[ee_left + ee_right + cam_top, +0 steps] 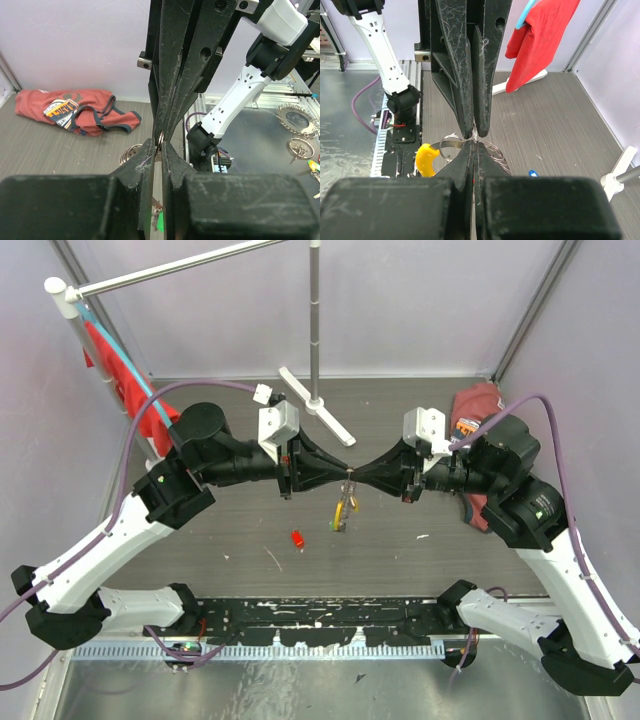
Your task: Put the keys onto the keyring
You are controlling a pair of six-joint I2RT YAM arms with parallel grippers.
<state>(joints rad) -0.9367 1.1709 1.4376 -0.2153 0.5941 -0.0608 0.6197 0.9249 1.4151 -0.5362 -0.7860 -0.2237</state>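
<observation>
My left gripper and right gripper meet tip to tip above the middle of the table. Both are shut on the keyring, which hangs below them with its yellow tag and green tag. In the left wrist view my jaws pinch a thin silver ring, with the green tag below. In the right wrist view my gripper pinches the ring beside the yellow tag and silver loops. The red key lies on the table. The blue key lies on the table under the left gripper.
A white stand with a pole rises at the back middle. A red garment lies at the back right, and another red cloth hangs from a rack at the back left. A black rail runs along the near edge.
</observation>
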